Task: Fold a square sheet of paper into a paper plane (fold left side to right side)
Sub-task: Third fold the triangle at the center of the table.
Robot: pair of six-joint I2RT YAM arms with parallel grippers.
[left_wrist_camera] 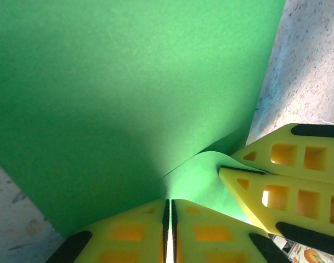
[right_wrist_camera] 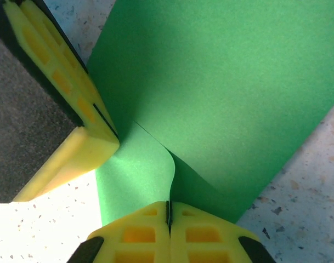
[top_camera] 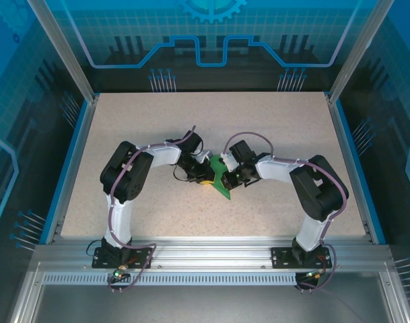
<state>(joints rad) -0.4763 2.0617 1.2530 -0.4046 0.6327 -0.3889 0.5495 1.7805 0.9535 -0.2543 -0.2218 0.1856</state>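
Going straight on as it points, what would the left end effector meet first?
The square sheet of paper: the left end effector is shut on it, and it spreads straight ahead. The right end effector sits aside, probably off that line; depth is unclear.

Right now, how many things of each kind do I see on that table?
Robot arms: 2 (left arm, right arm)
Yellow pincers: 2 (left pincer, right pincer)
Green paper sheet: 1
Total: 5
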